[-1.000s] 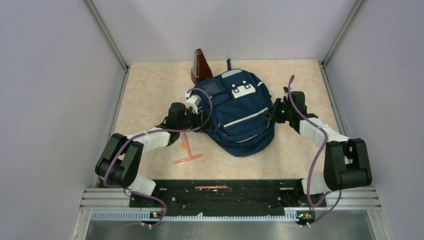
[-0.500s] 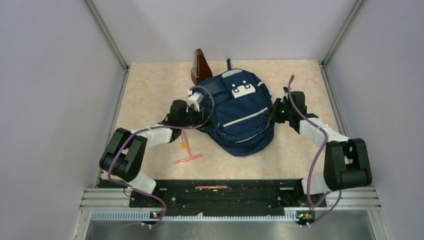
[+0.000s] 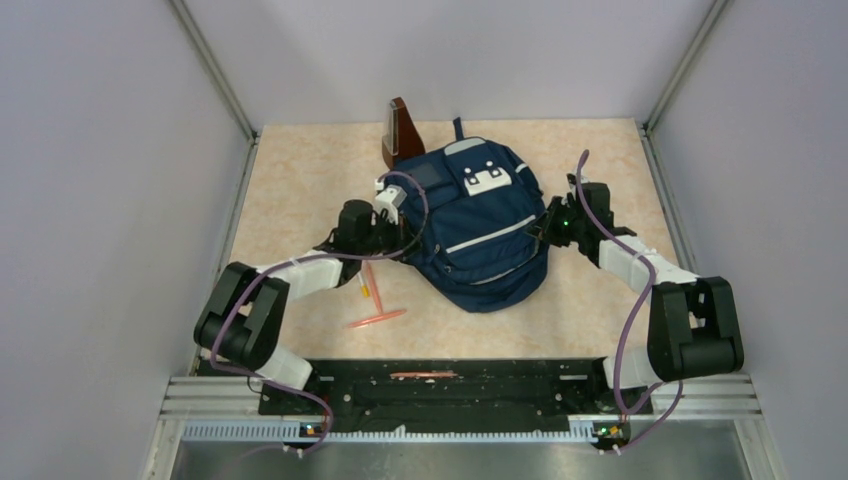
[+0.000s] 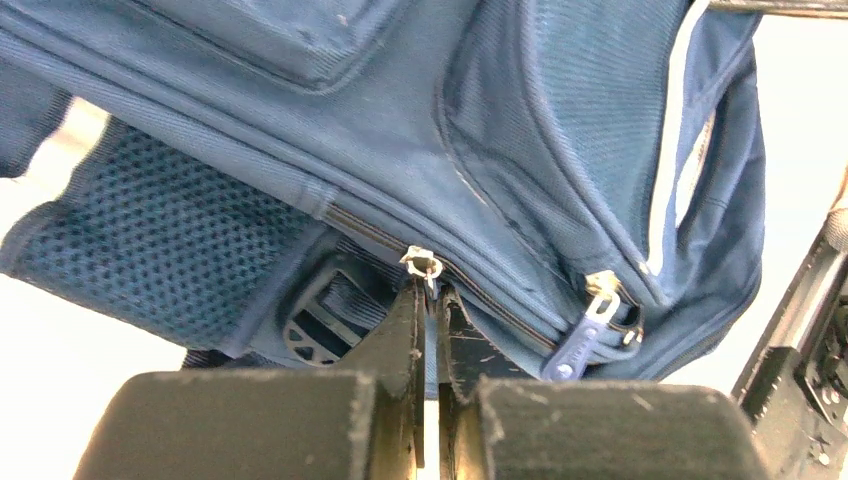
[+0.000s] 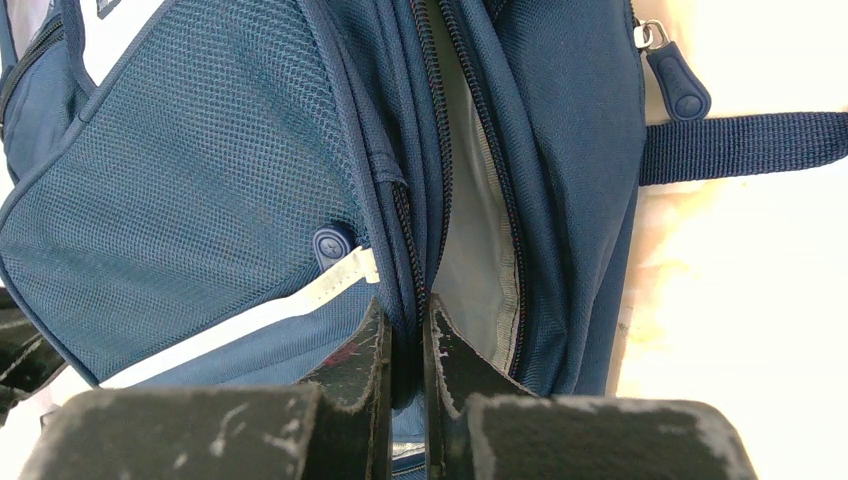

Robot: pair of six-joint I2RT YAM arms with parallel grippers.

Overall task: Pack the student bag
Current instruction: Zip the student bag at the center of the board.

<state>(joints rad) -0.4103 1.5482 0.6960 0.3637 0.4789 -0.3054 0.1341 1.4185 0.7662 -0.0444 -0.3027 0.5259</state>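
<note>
Centrally, bag [image 3: 480, 230] lies on table [image 3: 300, 180]. Left claw [image 4: 428, 292] pinches metal zip tab [image 4: 422, 264]; right claw [image 5: 405, 320] pinches bag's fabric beside an open zip.

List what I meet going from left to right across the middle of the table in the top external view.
Left gripper, jaws shut → large navy blue fabric backpack → right gripper, jaws shut. The thin orange pens and the brown wooden object overlap these, so they are omitted.

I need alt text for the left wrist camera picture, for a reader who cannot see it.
The left gripper, closed, meets a small metal zipper slider on the navy backpack. A second zipper pull hangs further right.
</note>
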